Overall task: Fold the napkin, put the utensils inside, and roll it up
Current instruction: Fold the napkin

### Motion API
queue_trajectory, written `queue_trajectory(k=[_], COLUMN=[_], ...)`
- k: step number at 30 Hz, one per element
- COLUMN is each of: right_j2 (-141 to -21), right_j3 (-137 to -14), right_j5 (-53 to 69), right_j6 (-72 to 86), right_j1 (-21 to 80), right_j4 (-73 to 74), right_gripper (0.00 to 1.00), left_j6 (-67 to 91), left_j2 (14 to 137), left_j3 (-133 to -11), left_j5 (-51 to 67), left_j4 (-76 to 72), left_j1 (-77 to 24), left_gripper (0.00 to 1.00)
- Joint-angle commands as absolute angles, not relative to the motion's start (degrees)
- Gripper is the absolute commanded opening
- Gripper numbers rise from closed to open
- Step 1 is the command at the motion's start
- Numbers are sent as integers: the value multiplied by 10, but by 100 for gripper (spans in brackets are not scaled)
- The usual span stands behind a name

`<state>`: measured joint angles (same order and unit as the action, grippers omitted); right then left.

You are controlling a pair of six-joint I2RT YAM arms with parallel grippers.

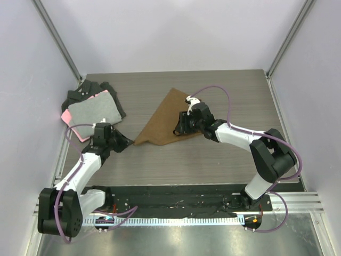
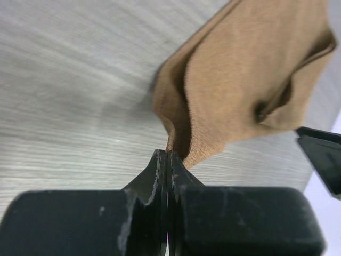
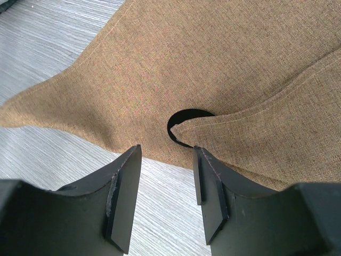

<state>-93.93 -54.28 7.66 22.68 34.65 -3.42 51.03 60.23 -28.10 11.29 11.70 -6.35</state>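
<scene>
The brown napkin [image 1: 166, 118] lies folded into a triangle on the table's middle. Its near-left corner [image 2: 181, 152] rises off the wood into the tips of my left gripper [image 2: 169, 156], which is shut on it; in the top view this gripper [image 1: 130, 142] sits at the napkin's left tip. My right gripper [image 3: 166, 152] stands part open above the napkin, close to its near edge [image 3: 160, 80]. In front of it a black rounded piece [image 3: 178, 118], apparently the utensil's head, peeks from under a folded flap. The rest of the utensils is hidden.
A grey cloth with a pink edge [image 1: 93, 112] lies on black cloths [image 1: 85, 92] at the table's left edge, just behind my left arm. White walls close in the table on three sides. A black part [image 2: 322, 154] shows at the right of the left wrist view.
</scene>
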Motion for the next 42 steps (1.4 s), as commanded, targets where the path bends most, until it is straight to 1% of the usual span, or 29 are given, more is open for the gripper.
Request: queue_trajectory(k=[1,7,14,17,20,22,29,35,42], right_j2=[-938,-946,-947,-935,-917,-906,-832,-788,-768], right_j3=[-539,-532,-529,-525,-519,-508,-454,-428,-406], right_j5=[78,94,75,34,-58,-86,-112,-106,-98], right_j6=[235,253,265,272,308,335,354,346,342], right_j1=[345,345,345,345,337,318,254,201,181], right_j4=[-66,-88,-85,-67,-29,-19,-17,-4,14], right_gripper=[51,51,50,50,50,50,51,52,52], left_j6=[527,530,511,499,489,483,472,475,480], left_j2=[599,628,700,737,786,812,937,992,1034], left_j3=[-324,-359,-436,-471,-510,-529,-624,-696,-745], left_j5=[143,163,156,149,156,163,179,175,180], left_j4=[103,72,49,41,34,32,25,8,3], left_j1=[-63,-72,-123,-137,-156,-176,-228,-276,-306], left_gripper=[0,0,0,0,0,0,0,0,0])
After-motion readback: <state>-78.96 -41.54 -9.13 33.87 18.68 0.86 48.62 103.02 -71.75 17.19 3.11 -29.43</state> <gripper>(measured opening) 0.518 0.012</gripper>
